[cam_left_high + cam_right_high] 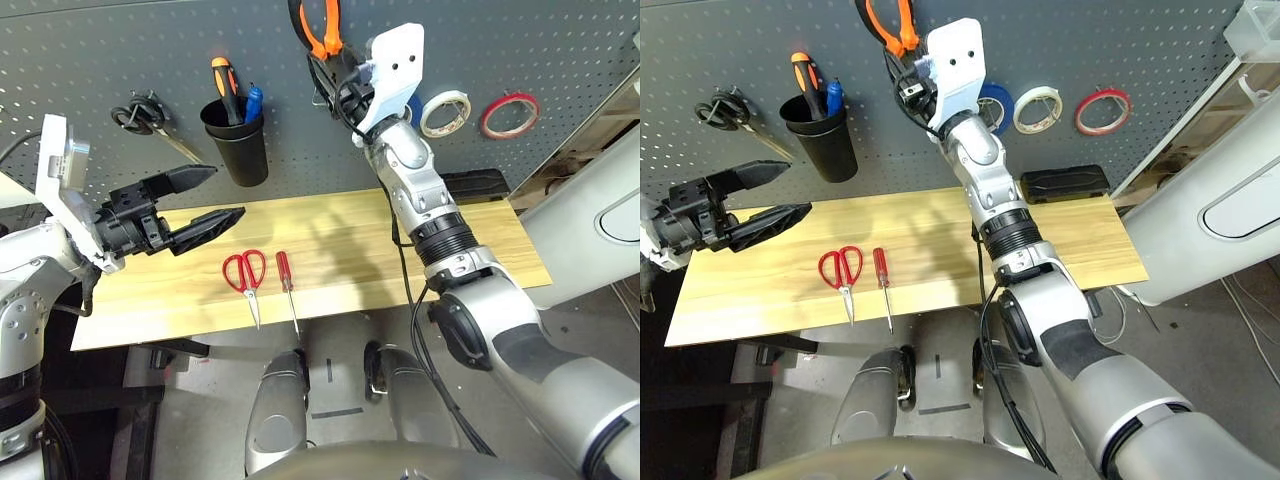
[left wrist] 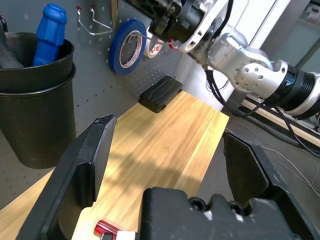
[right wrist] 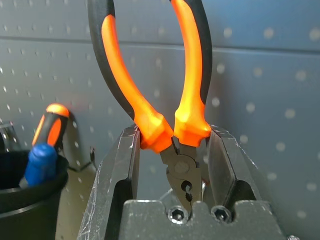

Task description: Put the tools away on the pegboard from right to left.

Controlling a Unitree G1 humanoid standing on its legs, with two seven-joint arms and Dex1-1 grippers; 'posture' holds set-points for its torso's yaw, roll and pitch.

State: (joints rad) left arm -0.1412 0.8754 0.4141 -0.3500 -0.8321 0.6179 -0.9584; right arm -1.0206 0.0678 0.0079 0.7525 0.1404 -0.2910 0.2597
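Note:
My right gripper (image 1: 335,85) is raised against the pegboard (image 1: 100,50) and is shut on the orange-and-black pliers (image 3: 172,135), whose handles point upward (image 1: 322,30). A thin red tape ring (image 1: 487,118) hangs on the board at the far right. On the wooden table (image 1: 480,250), red-handled scissors (image 1: 249,292) and a slim red-handled screwdriver (image 1: 284,270) lie side by side near the front edge. Above the table's left part, up and to the left of the scissors, my left gripper (image 1: 222,195) hovers open and holds nothing.
A white tape roll (image 1: 428,115) and a blue tape roll (image 2: 120,47) hang beside the red ring. A black cup (image 1: 240,150) with an orange-handled tool and a blue one hangs at centre-left, black-handled scissors (image 1: 145,118) further left. A black box (image 1: 475,185) sits at the table's back right.

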